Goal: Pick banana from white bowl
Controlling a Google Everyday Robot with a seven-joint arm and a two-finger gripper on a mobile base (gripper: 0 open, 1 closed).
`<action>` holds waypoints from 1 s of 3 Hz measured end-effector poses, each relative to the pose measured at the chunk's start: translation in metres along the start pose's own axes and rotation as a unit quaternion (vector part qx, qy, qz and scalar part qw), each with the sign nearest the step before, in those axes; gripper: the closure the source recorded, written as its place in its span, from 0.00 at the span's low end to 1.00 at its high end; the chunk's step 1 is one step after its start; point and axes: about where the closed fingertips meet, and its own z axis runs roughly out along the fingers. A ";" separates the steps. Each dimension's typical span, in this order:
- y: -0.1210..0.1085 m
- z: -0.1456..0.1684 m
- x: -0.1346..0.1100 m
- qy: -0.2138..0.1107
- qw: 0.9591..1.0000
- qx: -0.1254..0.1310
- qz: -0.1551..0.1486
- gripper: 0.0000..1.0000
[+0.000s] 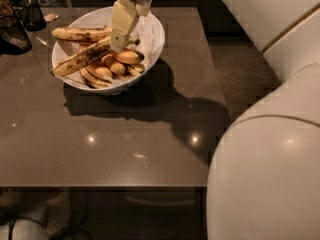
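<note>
The white bowl [150, 39] stands at the far left of the brown table and holds several bananas. The banana [80, 59], long with heavy dark blotches, lies slantwise across the bowl with its greenish stem end [133, 41] to the right. My gripper [119, 45] reaches down into the bowl from above, its cream tip at the right part of this banana, next to the stem end. A second long spotted banana [80, 33] lies behind it. Small plump orange-yellow bananas [117, 64] lie in front.
The bowl sits on a glossy brown table [115, 139]. Dark objects [20, 21] stand at the table's far left corner. My white arm body [270, 149] fills the right foreground. The floor lies beyond the table's right edge.
</note>
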 end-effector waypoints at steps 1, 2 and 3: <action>-0.002 0.008 -0.012 0.008 1.000 0.000 -0.006 0.26; 0.003 0.021 -0.028 0.020 1.000 -0.005 -0.024 0.34; 0.010 0.034 -0.038 0.030 0.999 -0.013 -0.039 0.34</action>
